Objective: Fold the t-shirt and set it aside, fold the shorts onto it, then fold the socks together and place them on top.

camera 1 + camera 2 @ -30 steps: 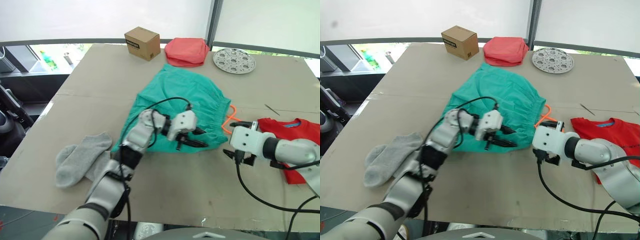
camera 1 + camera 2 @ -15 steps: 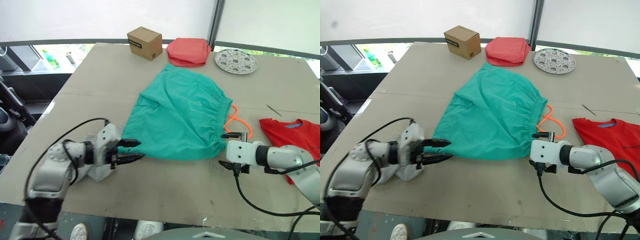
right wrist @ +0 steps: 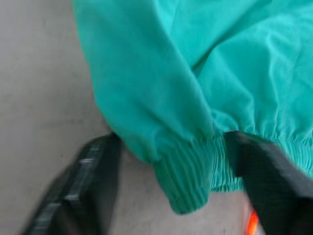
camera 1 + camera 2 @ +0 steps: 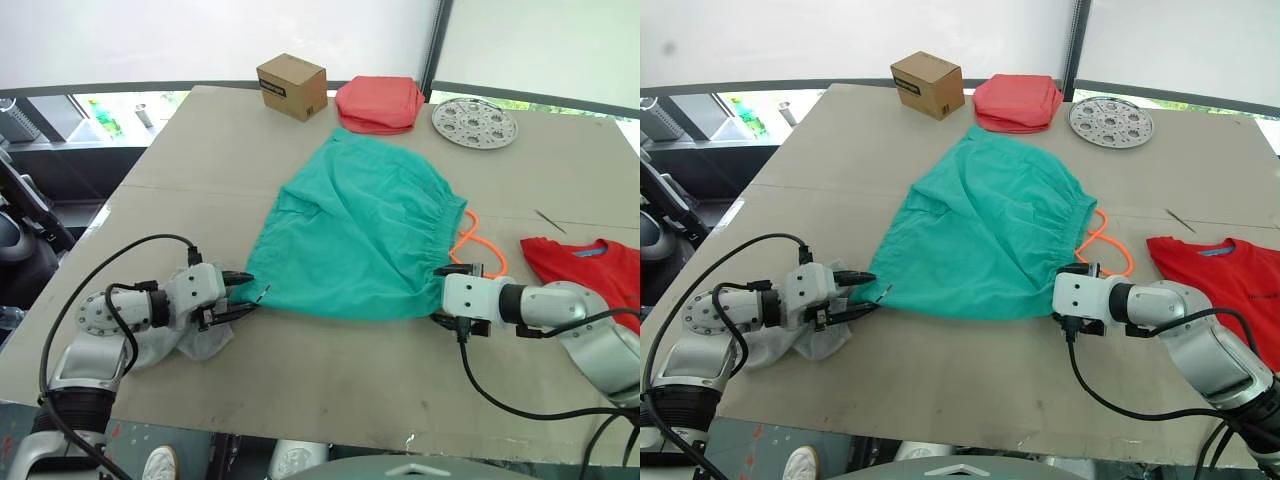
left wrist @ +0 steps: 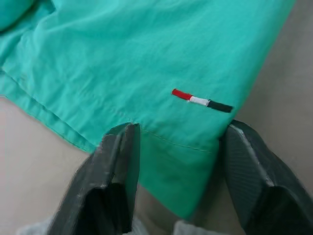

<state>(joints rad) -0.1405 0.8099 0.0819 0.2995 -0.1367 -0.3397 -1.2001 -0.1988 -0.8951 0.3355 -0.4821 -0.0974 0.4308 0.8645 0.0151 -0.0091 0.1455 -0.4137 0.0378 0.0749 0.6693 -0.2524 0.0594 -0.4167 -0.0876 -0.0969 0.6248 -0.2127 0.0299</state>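
Shorts point(image 4: 360, 235) flat mid-frame on table point(image 4: 180, 160). Left gripper point(image 4: 243, 297) apart around hem corner, right gripper point(image 3: 181, 191) apart around waistband corner: opposite ends, probably set for the fold.

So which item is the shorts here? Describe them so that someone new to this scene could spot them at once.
Start from the large brown table: the shorts are the big teal-green garment spread flat across its middle, with a pincer at each near corner, left pincer and right pincer. A gathered elastic waist and a neon orange drawstring set them apart from the red t-shirt to their right and the folded coral-pink stack behind.
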